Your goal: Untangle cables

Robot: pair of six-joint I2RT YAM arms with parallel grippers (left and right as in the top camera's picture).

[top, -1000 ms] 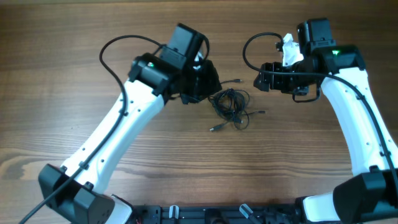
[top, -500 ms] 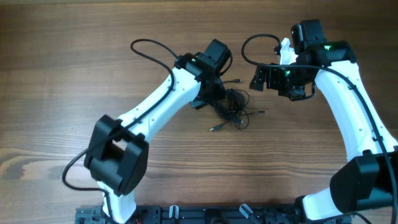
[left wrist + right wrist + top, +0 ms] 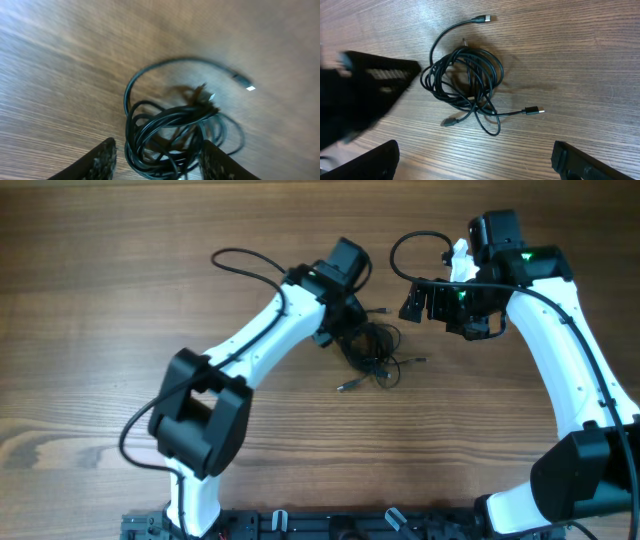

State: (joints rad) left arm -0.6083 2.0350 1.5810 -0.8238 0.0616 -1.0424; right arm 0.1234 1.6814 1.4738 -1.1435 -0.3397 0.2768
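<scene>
**Left claw** (image 3: 160, 162): jaws apart, low over the desk (image 3: 120, 300), with one finger on either side of the near edge of the cables (image 3: 170, 135). Nothing is clamped, as far as its own wrist view shows.

**Right claw** (image 3: 480, 165): jaws wide apart and empty, held above the desk and clear of the bundle.

**Location:** the cables lie on the bare desk between the two arms. They are right at the left claw and near the right claw, but apart from it.

**Progress:** judged to be at an early stage.
- The cords form one coiled knot of overlapping loops.
- Only short tails with plug ends run free of it.
- No cord has been separated, so all the gripping, drawing apart and laying out remains.

**Views compared:**
- Overhead places both arms, but the bundle shows small there, and the left claw's tips are hidden under its own wrist.
- The left wrist view shows the straddle. It is blurred, cuts off the bundle's near side and shows one plug end (image 3: 245, 85) clearly.
- The right wrist view shows the whole bundle sharply, with three plug ends. The left claw appears in it as a dark blur at the bundle's edge, and whether it touches the cables cannot be told.
</scene>
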